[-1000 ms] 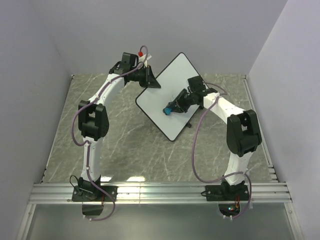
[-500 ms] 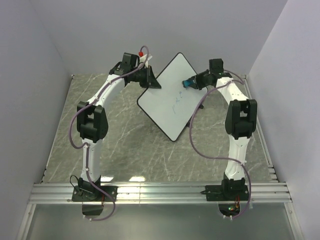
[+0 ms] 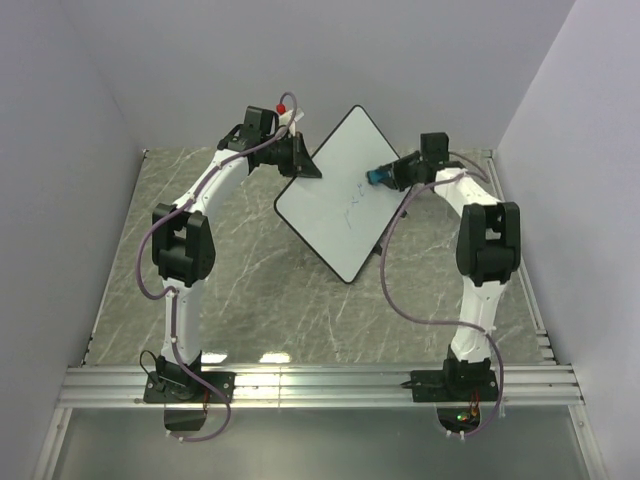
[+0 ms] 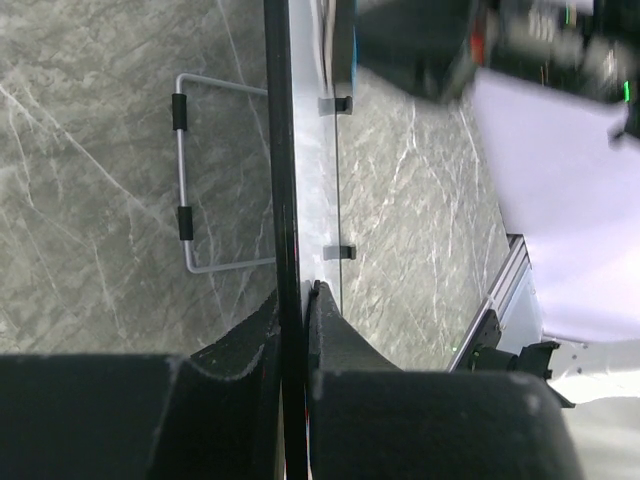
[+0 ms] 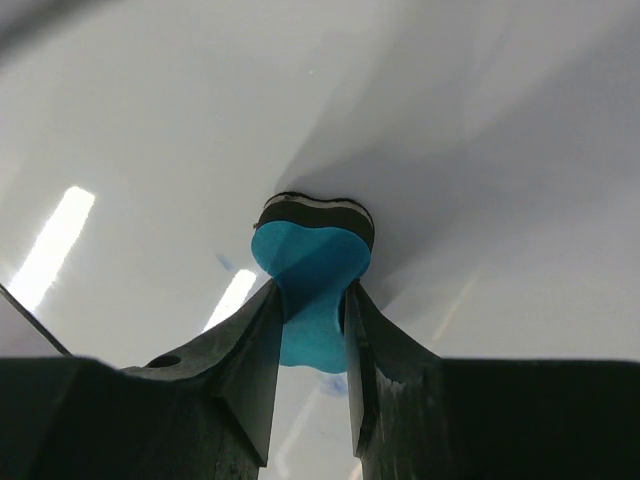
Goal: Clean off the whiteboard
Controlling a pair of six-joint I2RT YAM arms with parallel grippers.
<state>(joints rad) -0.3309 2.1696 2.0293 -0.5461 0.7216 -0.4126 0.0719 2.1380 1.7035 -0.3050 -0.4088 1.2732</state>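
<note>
Top external — left jaws clamped on whiteboard edge, right jaws squeezing blue eraser against it

The whiteboard, upper centre of the overhead view, is glossy white with a thin black rim. Faint blue scribbles mark its right part. The eraser, mid-frame in the right wrist view, is bright turquoise, backed by a black pad with a white stripe. The left pincer and right pincer are matte black. The table is grey-green marble with thin white veins. The left arm and right arm are white with black joints and mauve cables. The wire stand, upper left of the left wrist view, is silver with black sleeves.
</note>
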